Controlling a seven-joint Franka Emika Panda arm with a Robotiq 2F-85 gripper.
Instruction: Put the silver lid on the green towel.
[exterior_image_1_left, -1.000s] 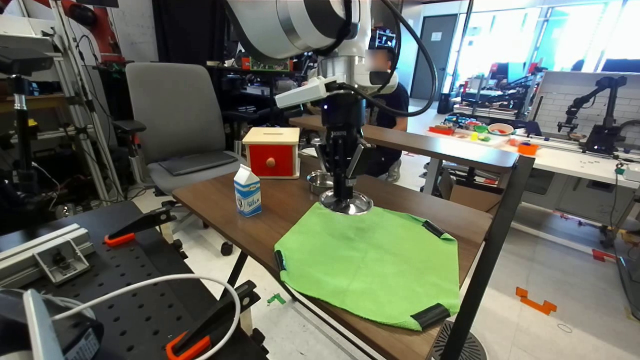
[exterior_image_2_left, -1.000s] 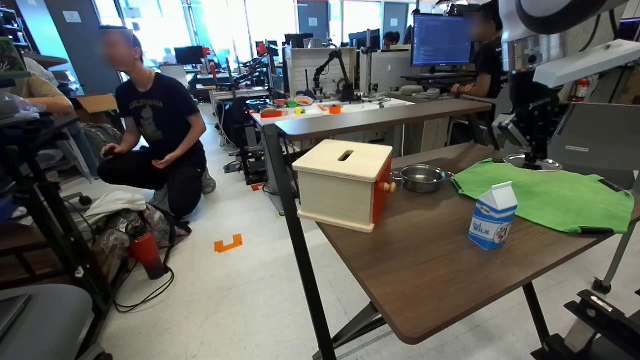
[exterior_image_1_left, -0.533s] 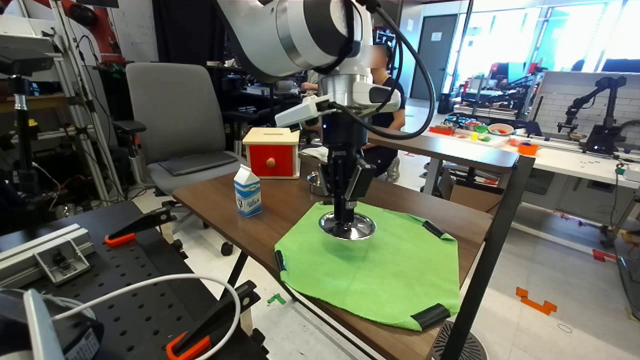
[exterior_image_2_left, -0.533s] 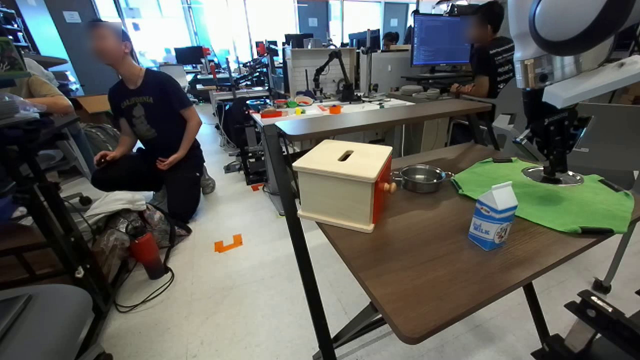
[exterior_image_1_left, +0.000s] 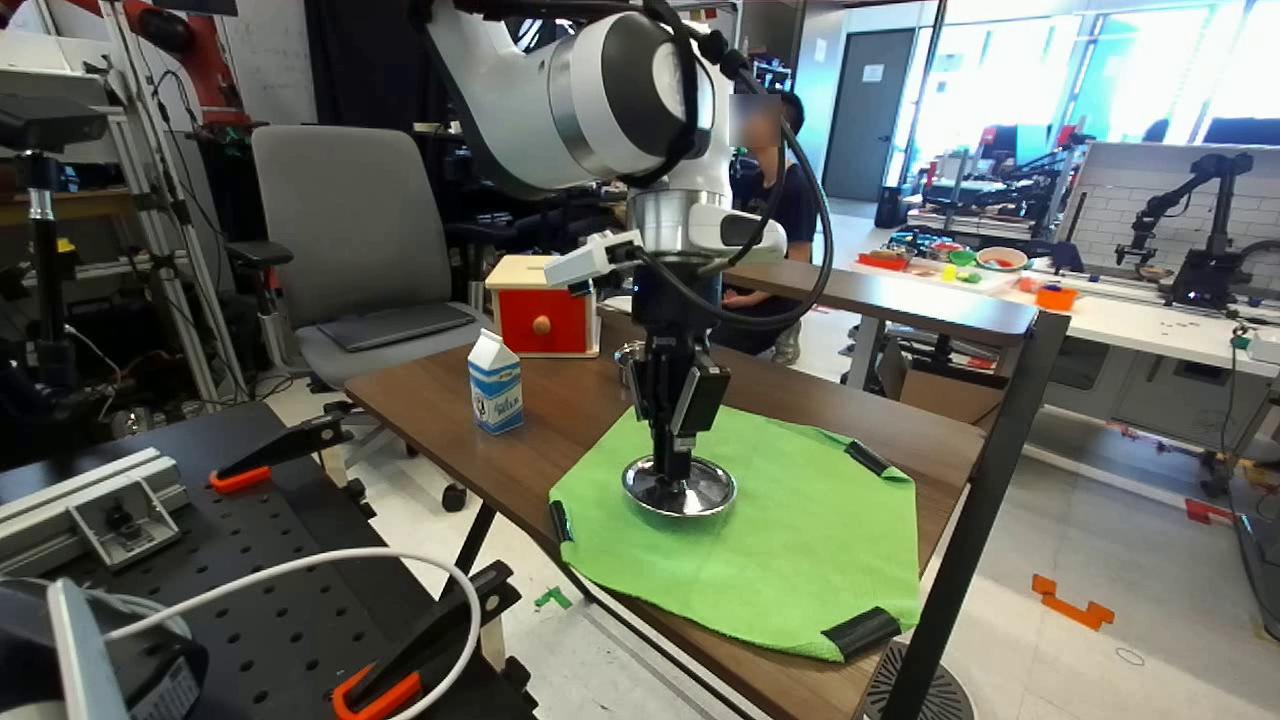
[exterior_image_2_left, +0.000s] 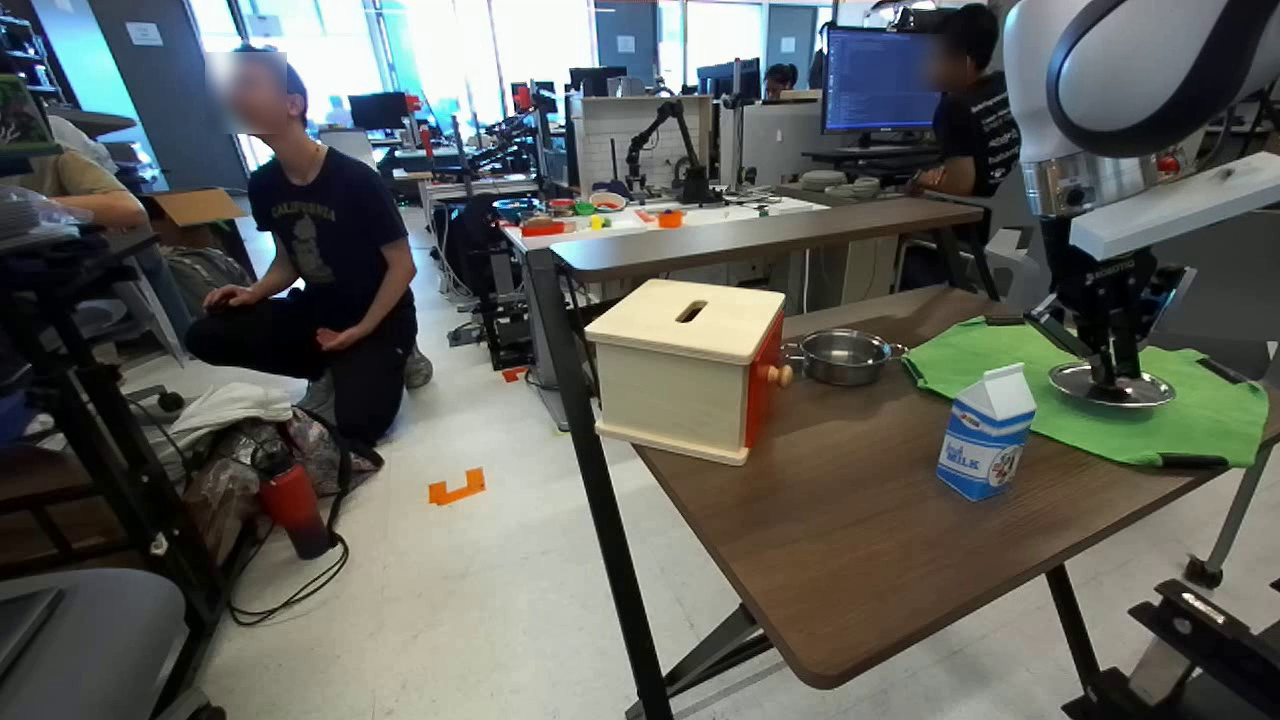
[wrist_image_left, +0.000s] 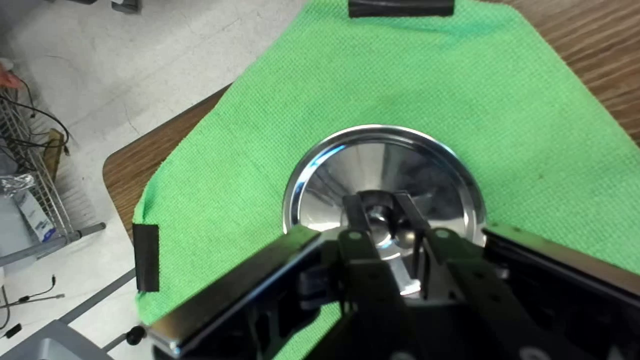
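The silver lid (exterior_image_1_left: 640, 490), a round shiny disc, is low over the green towel (exterior_image_1_left: 790, 540). It also shows in an exterior view (exterior_image_2_left: 1085, 392) and in the wrist view (wrist_image_left: 375, 165). My gripper (exterior_image_1_left: 672, 475) points down, its two fingertips (wrist_image_left: 385, 210) closed around the lid's central knob, which they partly hide. The lid looks level. I cannot tell whether its underside touches the cloth. The towel (exterior_image_2_left: 1190, 430) lies spread on the brown table, with cloth visible around the lid in the wrist view (wrist_image_left: 240, 190).
A blue and white milk carton (exterior_image_1_left: 497, 390) stands on the table (exterior_image_2_left: 850, 560) beside the towel. A wooden box with a red front (exterior_image_1_left: 520, 315) and an open silver pot (exterior_image_2_left: 845, 360) stand farther along. A raised shelf (exterior_image_1_left: 890, 295) runs along one table side. Black strips (exterior_image_1_left: 862, 632) sit on the towel's edges.
My gripper has carried the lid from the towel's edge by the pot inward over the cloth and lowered it. The kneeling person has shifted slightly. Table objects stay put.
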